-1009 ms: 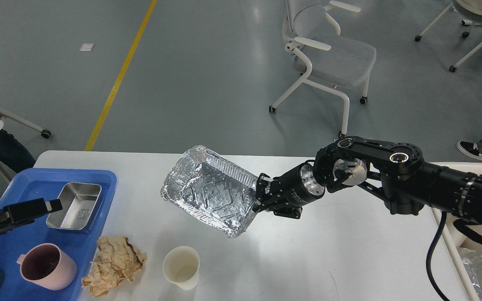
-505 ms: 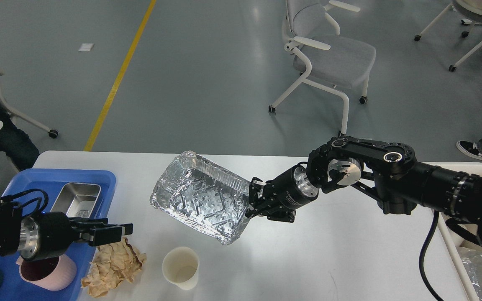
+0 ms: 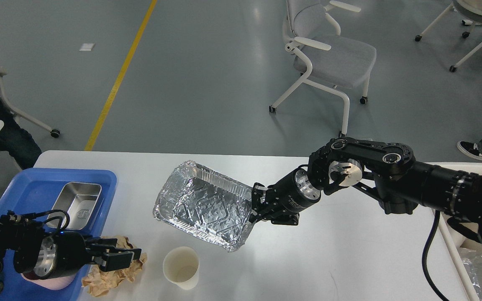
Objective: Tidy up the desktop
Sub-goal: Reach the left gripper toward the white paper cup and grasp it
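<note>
The white desktop (image 3: 329, 251) fills the lower view. My right gripper (image 3: 254, 207) is shut on the right rim of a crinkled foil tray (image 3: 203, 205) and holds it tilted over the table's middle. My left gripper (image 3: 124, 258) is open, its fingers right over a crumpled brown paper (image 3: 113, 276) at the front left; I cannot tell whether they touch it. A cream paper cup (image 3: 181, 267) stands upright beside the paper, under the foil tray's near edge.
A blue plastic tray (image 3: 27, 188) at the left edge holds a steel box (image 3: 78, 205) and a pink mug (image 3: 52, 283) mostly hidden by my left arm. A cream bin (image 3: 475, 251) with foil is at the right edge. A grey chair (image 3: 329, 54) stands beyond the table.
My left arm swung from over the blue tray rightward and down to above the crumpled paper. My right gripper shifted the foil tray slightly left and lowered it a little.
</note>
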Robot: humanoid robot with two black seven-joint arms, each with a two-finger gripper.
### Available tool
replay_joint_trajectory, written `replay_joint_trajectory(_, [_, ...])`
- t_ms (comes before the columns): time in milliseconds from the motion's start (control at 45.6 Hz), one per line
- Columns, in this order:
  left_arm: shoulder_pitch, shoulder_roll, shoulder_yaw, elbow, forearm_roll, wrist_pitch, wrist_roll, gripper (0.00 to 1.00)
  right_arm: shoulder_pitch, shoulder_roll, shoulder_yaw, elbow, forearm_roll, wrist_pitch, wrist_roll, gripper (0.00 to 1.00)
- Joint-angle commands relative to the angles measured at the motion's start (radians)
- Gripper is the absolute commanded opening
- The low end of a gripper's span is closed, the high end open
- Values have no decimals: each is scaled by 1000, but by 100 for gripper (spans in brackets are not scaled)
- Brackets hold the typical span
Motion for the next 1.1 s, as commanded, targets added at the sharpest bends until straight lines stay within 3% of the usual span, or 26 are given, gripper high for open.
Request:
replay_joint_trajectory(0, [-7,-63,9,10,36,-2,1,72,4,-3,0,5,0,0,0,0])
replay_joint_trajectory(505, [-7,-177,33,65,70,-2,13,72,12,-6,3,6,-2,0,2,0])
replay_joint_trajectory(702, [-7,-232,50,94,97,-3,24,67,10,-8,6,8,-3,0,3,0])
replay_joint_trajectory(834, [1,-261,56,106,137,-5,30,46,9,-8,6,8,-3,0,3,0])
replay_joint_trajectory(922, [-4,-280,85,111,163,-11,41,16,7,-9,8,8,-3,0,3,0])
replay_joint_trajectory(988, [-8,-293,105,112,168,-14,42,1,6,-8,8,8,-3,-2,3,0])
replay_joint_trajectory(1075, [-10,-298,109,112,167,-24,41,0,1,-8,9,6,-3,-3,3,0])
